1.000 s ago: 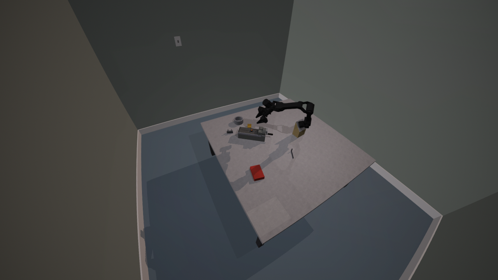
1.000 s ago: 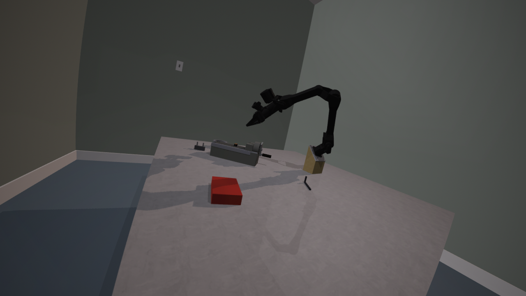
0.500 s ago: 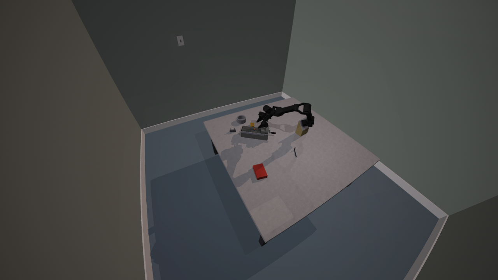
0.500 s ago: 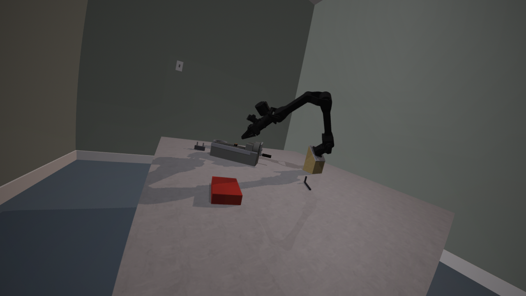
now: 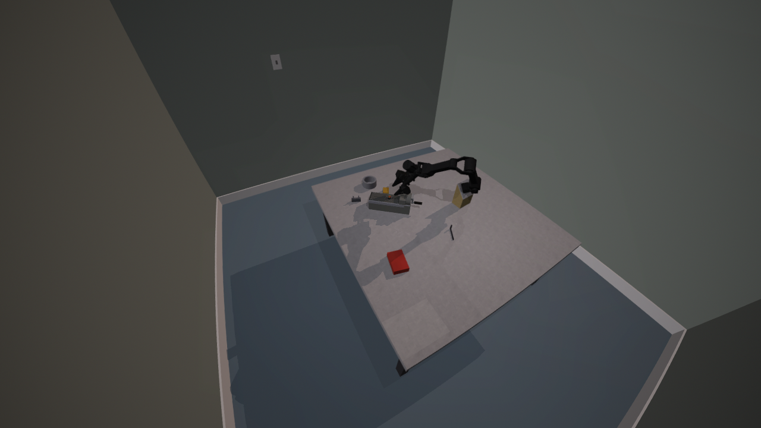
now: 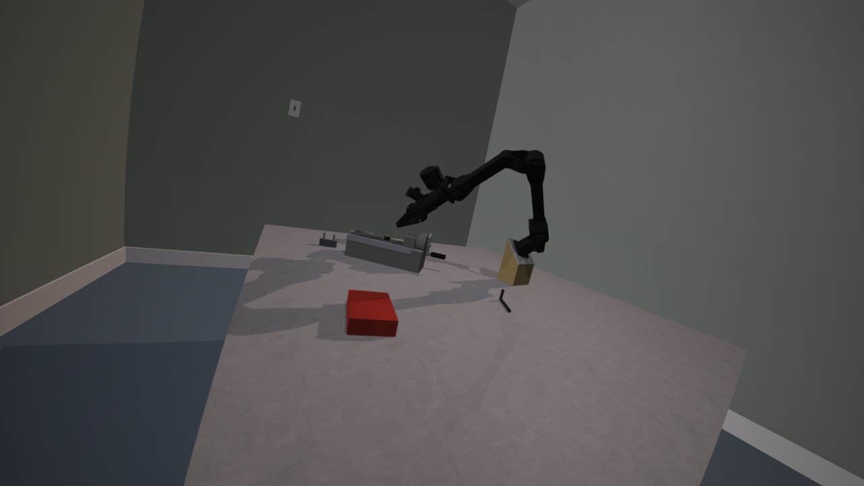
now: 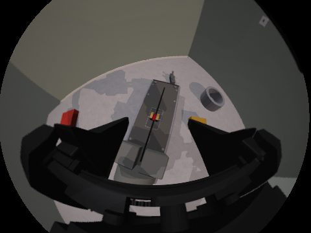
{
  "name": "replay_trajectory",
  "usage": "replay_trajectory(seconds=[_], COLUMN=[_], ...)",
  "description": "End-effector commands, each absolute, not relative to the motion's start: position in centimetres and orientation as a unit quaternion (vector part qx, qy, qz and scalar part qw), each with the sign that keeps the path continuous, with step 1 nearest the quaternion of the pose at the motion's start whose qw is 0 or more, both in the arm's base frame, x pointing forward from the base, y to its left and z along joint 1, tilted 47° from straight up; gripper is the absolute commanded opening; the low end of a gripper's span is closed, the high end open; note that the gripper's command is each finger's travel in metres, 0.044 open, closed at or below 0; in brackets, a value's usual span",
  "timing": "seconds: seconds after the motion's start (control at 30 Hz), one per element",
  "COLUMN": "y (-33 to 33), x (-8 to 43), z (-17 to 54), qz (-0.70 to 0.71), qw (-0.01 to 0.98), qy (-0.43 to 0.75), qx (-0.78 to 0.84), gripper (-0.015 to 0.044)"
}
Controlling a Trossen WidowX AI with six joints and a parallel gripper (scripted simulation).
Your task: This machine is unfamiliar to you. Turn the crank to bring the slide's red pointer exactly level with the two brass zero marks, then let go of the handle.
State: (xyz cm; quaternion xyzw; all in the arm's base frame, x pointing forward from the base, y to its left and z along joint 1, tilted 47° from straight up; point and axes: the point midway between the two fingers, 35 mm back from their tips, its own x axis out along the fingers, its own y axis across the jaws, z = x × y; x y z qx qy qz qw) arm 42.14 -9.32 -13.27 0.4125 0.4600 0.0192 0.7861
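Note:
The grey machine (image 5: 388, 207) (image 6: 381, 254) (image 7: 170, 98) stands on the table, its long slot running along the top. In the wrist view the small red pointer (image 7: 154, 117) lies between two brass marks (image 7: 151, 116) (image 7: 157, 116). It looks close to level with them, but exact alignment cannot be told. The crank's black handle (image 5: 417, 203) (image 6: 437, 255) sticks out from the machine's end toward the arm's base; it is hidden in the wrist view. My gripper (image 5: 395, 189) (image 6: 397, 225) (image 7: 159, 121) is open and empty, above the machine's top and away from the handle.
A yellow block (image 5: 385, 189) (image 7: 199, 120) and grey ring (image 5: 369, 186) (image 7: 208, 105) lie beside the machine. A small two-pin part (image 5: 355, 199) (image 6: 328, 243) (image 7: 172, 78) lies past its far end. A red box (image 5: 398, 261) (image 6: 371, 306) and black bent rod (image 5: 451, 233) (image 6: 505, 304) lie nearer the top and exterior views.

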Motion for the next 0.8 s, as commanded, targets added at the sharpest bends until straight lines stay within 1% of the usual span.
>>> replay_trajectory(seconds=[0.0,0.3,0.77], y=[-9.4,-14.1,-11.6], x=[42.1,43.0,38.8], z=[-13.3,-8.7,-4.3], qz=[0.015,0.018,-0.038], qw=[0.785,0.787,0.767], qy=[0.461,0.46,0.483], qx=[0.414,0.411,0.42], gripper=[0.044,0.044,0.044])
